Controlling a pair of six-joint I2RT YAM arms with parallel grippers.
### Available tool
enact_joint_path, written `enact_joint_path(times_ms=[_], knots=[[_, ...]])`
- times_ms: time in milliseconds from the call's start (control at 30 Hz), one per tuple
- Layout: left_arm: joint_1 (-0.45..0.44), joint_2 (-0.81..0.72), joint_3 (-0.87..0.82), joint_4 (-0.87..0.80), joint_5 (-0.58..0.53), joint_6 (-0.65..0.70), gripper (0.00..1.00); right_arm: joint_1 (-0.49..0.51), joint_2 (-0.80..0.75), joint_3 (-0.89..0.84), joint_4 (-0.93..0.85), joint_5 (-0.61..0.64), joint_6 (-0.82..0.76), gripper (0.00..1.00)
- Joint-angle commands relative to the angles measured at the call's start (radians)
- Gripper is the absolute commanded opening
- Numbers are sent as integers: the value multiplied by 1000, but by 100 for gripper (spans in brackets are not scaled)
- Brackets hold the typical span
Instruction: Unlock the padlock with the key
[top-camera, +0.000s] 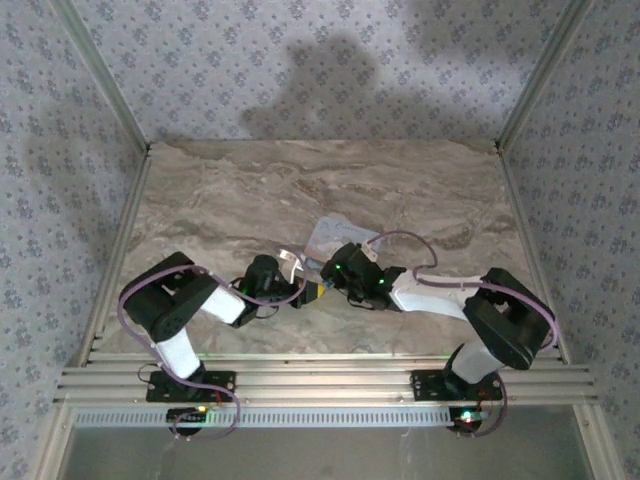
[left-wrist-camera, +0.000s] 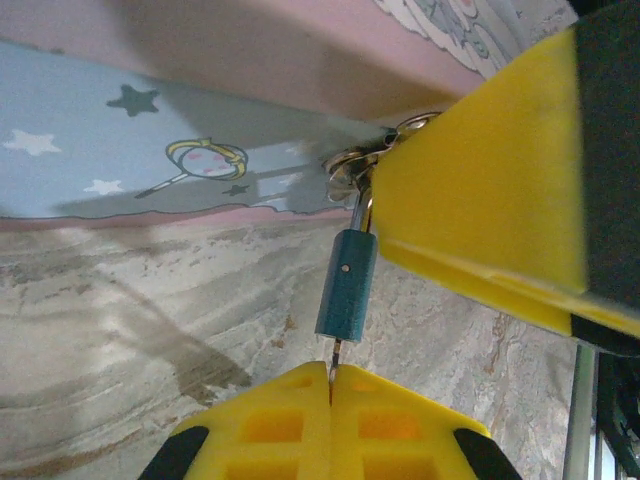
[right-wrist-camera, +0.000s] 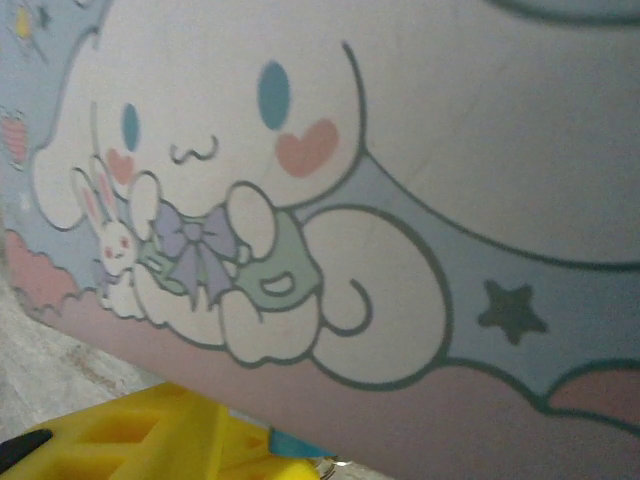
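The padlock is a small teal cylinder hanging by its shackle from the metal clasp of the cartoon tin. A thin key enters its bottom end. My left gripper is shut on the key, yellow fingers pressed together just below the lock. One yellow finger of my right gripper rests against the clasp and shackle from the right. From above, the left gripper and right gripper meet at the padlock. A sliver of the padlock shows beside my right finger.
The tin lies on the marble tabletop, its lid very close in front of the right wrist camera. Metal rails run along the near edge, and patterned walls close in the sides and back.
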Motion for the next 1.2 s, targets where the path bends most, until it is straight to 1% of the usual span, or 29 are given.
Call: enact_joint_path(times_ms=[0, 200, 300, 433, 500, 700, 733, 767, 800, 833, 900, 967, 1000, 1100, 1167], knots=[[-6, -26, 17, -29, -2, -6, 0, 12, 33, 23, 13, 3, 33, 55], [-6, -50, 15, -43, 2, -12, 0, 14, 76, 28, 56, -1, 43, 51], [-6, -65, 15, -55, 2, -14, 0, 12, 95, 39, 62, -2, 42, 48], [-6, -80, 20, -80, 2, -11, 0, 12, 113, 46, 76, -15, 42, 41], [-6, -84, 22, -89, 3, -11, 0, 12, 119, 47, 83, -19, 41, 33], [-6, -116, 27, -136, -14, -5, 0, 12, 121, 56, 87, -27, 45, 1], [-6, -127, 30, -154, -17, 0, 3, 12, 122, 58, 85, -28, 45, 0], [-6, -144, 35, -189, -24, 10, 15, 12, 121, 60, 80, -29, 46, 0], [-5, -168, 43, -241, -35, 28, 30, 12, 122, 65, 73, -31, 50, 0], [-5, -192, 51, -295, -49, 45, 39, 11, 121, 66, 69, -33, 52, 0], [0, -262, 54, -405, -90, 79, 51, 8, 117, 69, 59, -35, 57, 0], [20, -326, 43, -471, -102, 93, 55, 3, 114, 71, 53, -41, 62, 0], [40, -351, 37, -495, -81, 97, 55, -2, 113, 72, 52, -48, 62, 0], [107, -398, 29, -538, 19, 97, 55, -11, 114, 79, 52, -66, 62, 0], [131, -414, 31, -546, 75, 104, 55, -14, 115, 84, 47, -74, 60, 0]])
